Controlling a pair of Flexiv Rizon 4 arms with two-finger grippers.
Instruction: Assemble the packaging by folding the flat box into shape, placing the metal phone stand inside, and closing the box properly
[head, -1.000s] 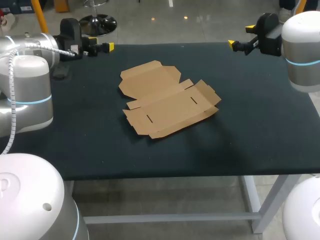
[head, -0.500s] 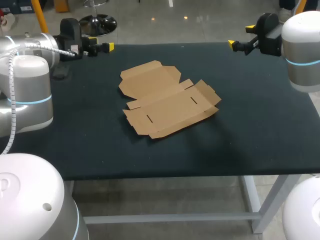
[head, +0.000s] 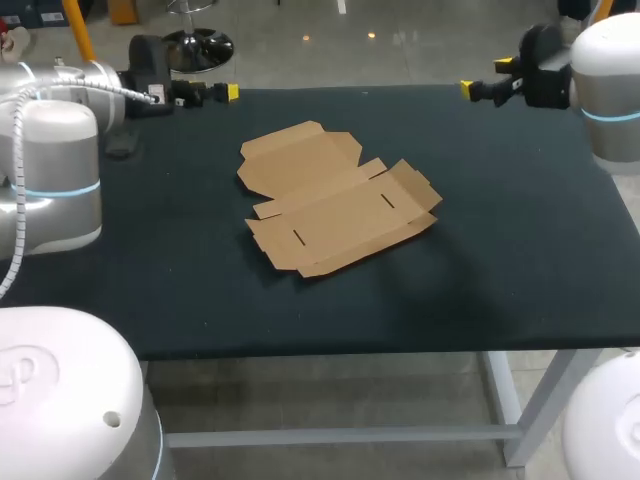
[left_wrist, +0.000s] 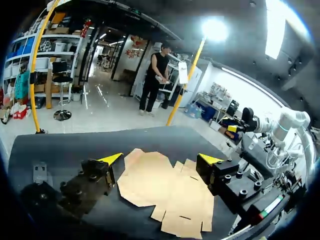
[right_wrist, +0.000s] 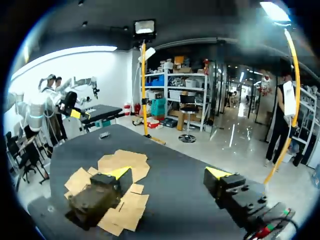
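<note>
Your left end effector (head: 210, 90) and right end effector (head: 486, 78) are hovering, fingers apart, at the surface's (head: 150, 290) far corners, with the box (head: 335, 200) lying flat between them.

Box (right_wrist: 132, 161) lying partly hidden behind right gripper (right_wrist: 167, 172) finger (right_wrist: 95, 197) in right wrist view. Left gripper (left_wrist: 160, 160) finger (left_wrist: 227, 182) overlapping box edge in left wrist view. Left arm (head: 55, 170) and right arm (head: 610, 90) being cropped by head view's sides. Left table leg being mostly hidden behind left arm.
</note>
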